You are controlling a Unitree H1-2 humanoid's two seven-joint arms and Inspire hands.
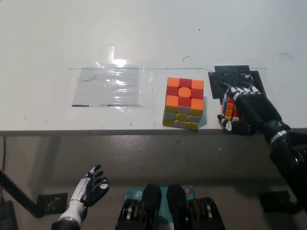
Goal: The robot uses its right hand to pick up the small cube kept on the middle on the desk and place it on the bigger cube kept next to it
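Worktop: white flat worktop [144, 38], its front edge running across the middle of the view.
Plastic sheet: clear shiny plastic sheet [108, 86] lying flat on the worktop, left of the bigger cube.
Bigger cube: large orange, red and yellow puzzle cube [184, 102] standing near the front edge.
Black patch: flat black patch [235, 73] on the worktop, just behind the right robot hand.
Right robot hand: black right robot hand [244, 111] wrapped around the small cube, right of the bigger cube.
Small cube: small multicoloured puzzle cube [228, 107] in that grasp, beside the bigger cube and apart from it.
Left robot hand: white left robot hand [90, 188] resting below the worktop edge at lower left, fingers spread, holding nothing.

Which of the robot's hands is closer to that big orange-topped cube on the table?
Right. The black right hand sits just beside the bigger cube, wrapped around the small cube. The white left hand hangs below the table edge.
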